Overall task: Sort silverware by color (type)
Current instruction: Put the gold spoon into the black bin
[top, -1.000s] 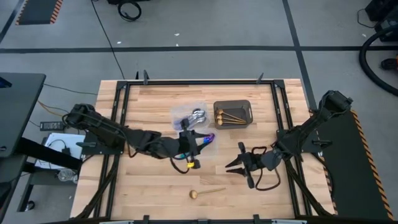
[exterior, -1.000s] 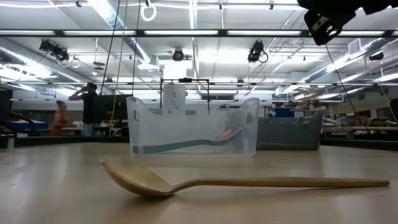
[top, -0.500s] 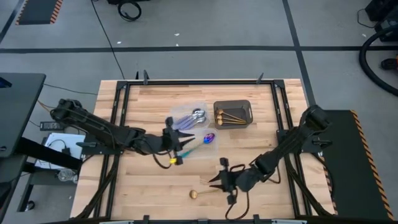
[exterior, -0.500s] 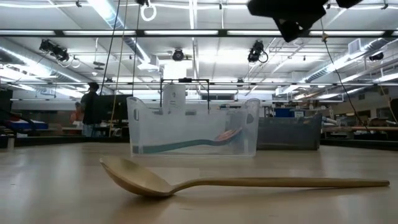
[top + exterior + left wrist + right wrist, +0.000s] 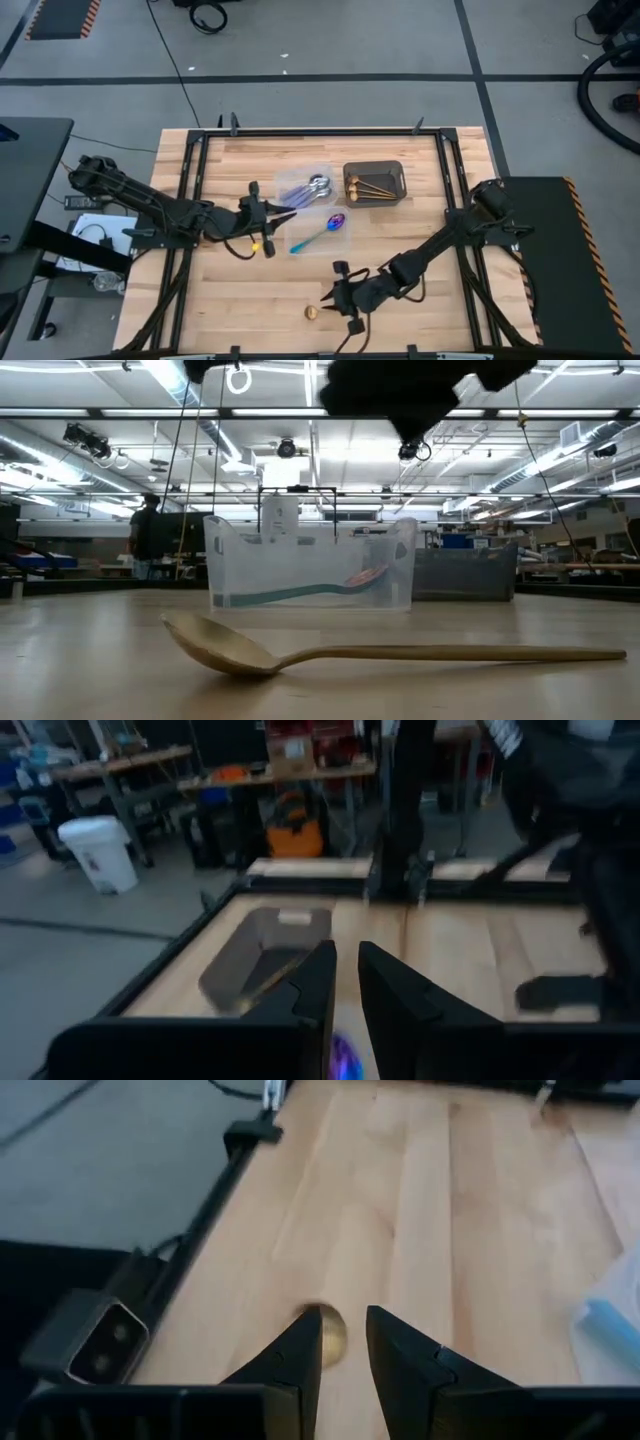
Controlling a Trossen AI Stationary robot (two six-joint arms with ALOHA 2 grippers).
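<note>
Table (image 5: 420, 180) nearly sorted. Right gripper (image 5: 335, 297) has swung down over the last loose gold spoon (image 5: 312, 312) at the near edge, fingers slightly apart, empty. Left gripper (image 5: 262, 215) has drawn back, fingers parted narrowly, rainbow spoon (image 5: 322, 233) released in its clear tub.

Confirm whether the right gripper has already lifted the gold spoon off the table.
No. In the low view the gold spoon lies flat on the wooden table, with the right gripper above it.
</note>
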